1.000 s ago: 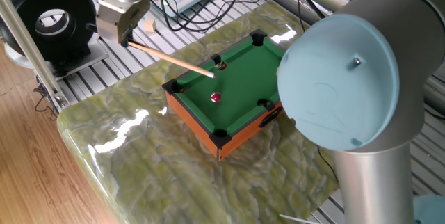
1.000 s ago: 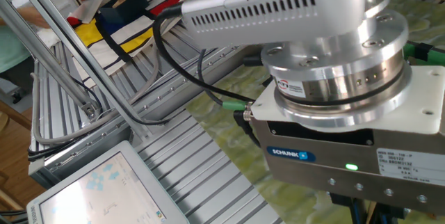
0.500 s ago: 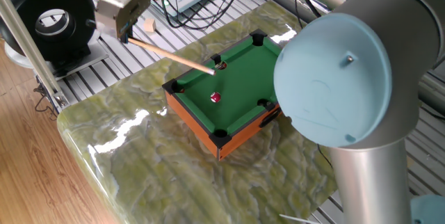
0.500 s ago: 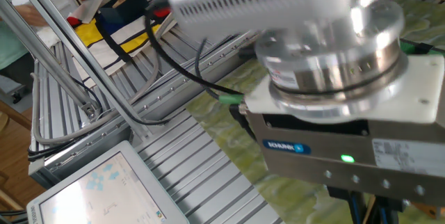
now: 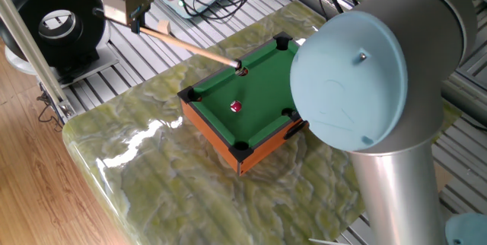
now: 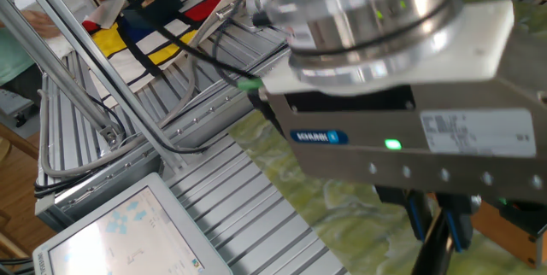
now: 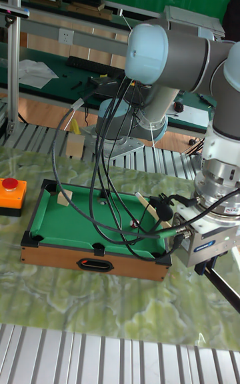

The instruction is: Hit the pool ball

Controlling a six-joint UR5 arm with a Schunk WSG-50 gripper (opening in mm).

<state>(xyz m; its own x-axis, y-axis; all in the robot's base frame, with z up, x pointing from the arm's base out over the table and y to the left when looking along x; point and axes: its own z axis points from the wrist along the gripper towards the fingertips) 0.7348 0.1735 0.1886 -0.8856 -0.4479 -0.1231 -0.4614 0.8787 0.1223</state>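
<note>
The pool ball [image 5: 236, 106], tiny and dark red, rests on the green felt of a small orange-walled pool table [image 5: 209, 131]. My gripper [image 5: 137, 23] hangs at the top left, off the table's far side, shut partway along a thin wooden cue stick [image 5: 190, 46]. The stick slopes down to the right, and its tip lies by the far side pocket [image 5: 240, 68], well short of the ball. In the other fixed view the gripper [image 6: 438, 228] fills the frame and the ball is hidden. The tall fixed view shows the table [image 7: 93, 259] from its long side.
My arm's pale blue joint cap [image 5: 350, 85] hides the table's right end. A black round blower [image 5: 53, 17] stands at the far left. A tan cube [image 5: 162, 27] lies on the slatted metal behind the gripper. A red button on an orange box [image 7: 12, 191] sits beside the table.
The gripper has risen and drawn back toward the top of the picture, pulling the cue tip from over the felt to the far side pocket. The ball has not moved.
</note>
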